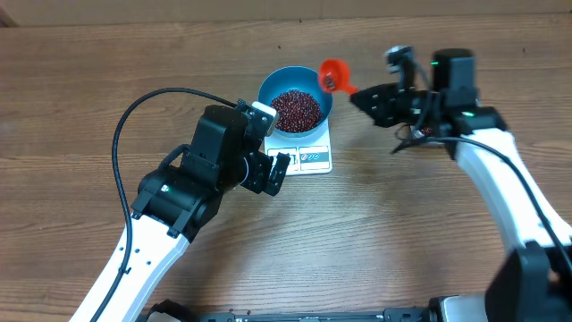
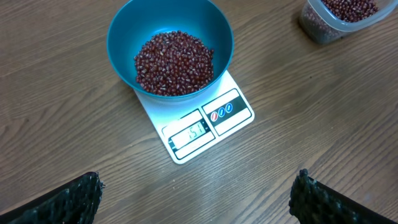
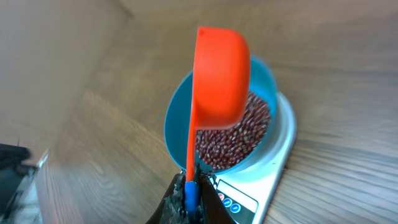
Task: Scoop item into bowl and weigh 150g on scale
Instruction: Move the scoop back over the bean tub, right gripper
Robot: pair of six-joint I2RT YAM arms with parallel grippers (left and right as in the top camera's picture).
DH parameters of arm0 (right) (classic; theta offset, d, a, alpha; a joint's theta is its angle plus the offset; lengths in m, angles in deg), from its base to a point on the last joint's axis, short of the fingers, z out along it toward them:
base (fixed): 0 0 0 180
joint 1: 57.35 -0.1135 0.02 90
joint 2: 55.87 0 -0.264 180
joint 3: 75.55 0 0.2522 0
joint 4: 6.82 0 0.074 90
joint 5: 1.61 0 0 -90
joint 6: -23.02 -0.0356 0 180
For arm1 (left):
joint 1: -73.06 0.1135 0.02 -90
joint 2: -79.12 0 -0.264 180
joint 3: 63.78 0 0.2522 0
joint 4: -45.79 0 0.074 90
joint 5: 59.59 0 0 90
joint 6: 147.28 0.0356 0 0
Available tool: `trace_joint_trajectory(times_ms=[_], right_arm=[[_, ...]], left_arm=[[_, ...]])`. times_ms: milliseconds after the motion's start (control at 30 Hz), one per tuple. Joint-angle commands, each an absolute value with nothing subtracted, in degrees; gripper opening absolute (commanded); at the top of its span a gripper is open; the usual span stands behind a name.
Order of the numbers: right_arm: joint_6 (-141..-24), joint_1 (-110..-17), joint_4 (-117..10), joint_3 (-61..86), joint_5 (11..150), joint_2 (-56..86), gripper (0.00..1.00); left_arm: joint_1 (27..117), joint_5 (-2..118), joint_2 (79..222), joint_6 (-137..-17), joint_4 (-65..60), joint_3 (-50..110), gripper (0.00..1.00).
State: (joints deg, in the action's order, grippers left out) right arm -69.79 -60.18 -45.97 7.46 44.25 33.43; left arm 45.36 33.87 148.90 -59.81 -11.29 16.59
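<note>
The surface (image 1: 89, 89) is brown wood with a long grain, and it fills most of all three views. Near its middle stands the white scale (image 2: 239, 115), and the blue bowl (image 2: 124, 31) sits on the back part of it. The dark red beans (image 2: 174, 62) lie in a pile at the bottom of the bowl.

The left hand (image 1: 273, 170) is above the left edge of the scale, near it but apart, and is spread wide with nothing between its fingers (image 2: 74, 196). The right hand (image 3: 189, 199) is closed on the handle of an orange scoop (image 3: 221, 74). From above, the cup of the scoop is at the far right rim of the bowl.

The scoop turns its back to the right wrist camera, so I cannot tell what is in it. The numbers on the display (image 2: 189, 132) show in the left wrist view. A clear tub (image 2: 339, 18) of beans is cut off at the corner of the left wrist view.
</note>
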Motion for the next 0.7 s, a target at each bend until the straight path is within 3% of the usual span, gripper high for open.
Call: trace_joint_trajectory(times_ms=[0, 367, 667], right_arm=[[-69.9, -55.7, -47.9, 7.3, 43.4, 29.0, 0.04], [-63.3, -39.9, -58.5, 7.3, 52.8, 27.5, 0.04], [-50.9, -35.9, -61.7, 7.3, 63.2, 27.5, 0.04]], left_arm=[[45.7, 34.4, 149.1, -58.5, -11.3, 16.0, 0.99], [45.7, 34.3, 149.1, -58.5, -11.3, 16.0, 1.0], [45.7, 34.3, 149.1, -58.5, -11.3, 16.0, 1.0]])
